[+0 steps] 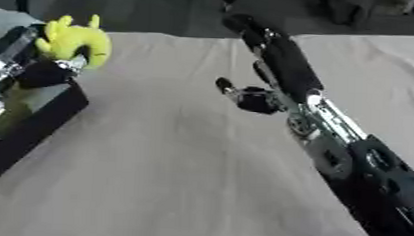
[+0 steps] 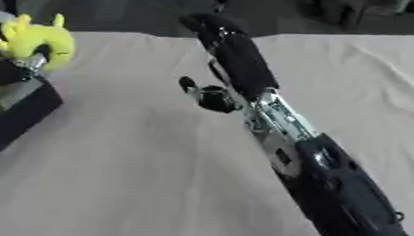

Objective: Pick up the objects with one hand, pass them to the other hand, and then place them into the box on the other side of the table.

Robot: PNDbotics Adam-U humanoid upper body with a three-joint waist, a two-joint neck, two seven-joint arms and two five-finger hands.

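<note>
A yellow plush toy (image 1: 74, 40) hangs at the far left, just above the black box (image 1: 37, 125). My left hand (image 1: 43, 73) comes in from the left edge and is shut on the toy's lower part, over the box's far end. The box has dark walls and a greenish inside; whether it holds anything I cannot tell. My right hand (image 1: 283, 63) is raised over the middle of the table, open, with fingers stretched toward the far edge and the thumb (image 1: 227, 86) sticking out to the left. It holds nothing.
A beige cloth (image 1: 173, 178) covers the table. My right arm (image 1: 366, 172) runs diagonally from the lower right corner. Beyond the far table edge lie a dark floor and dim furniture (image 2: 355, 9).
</note>
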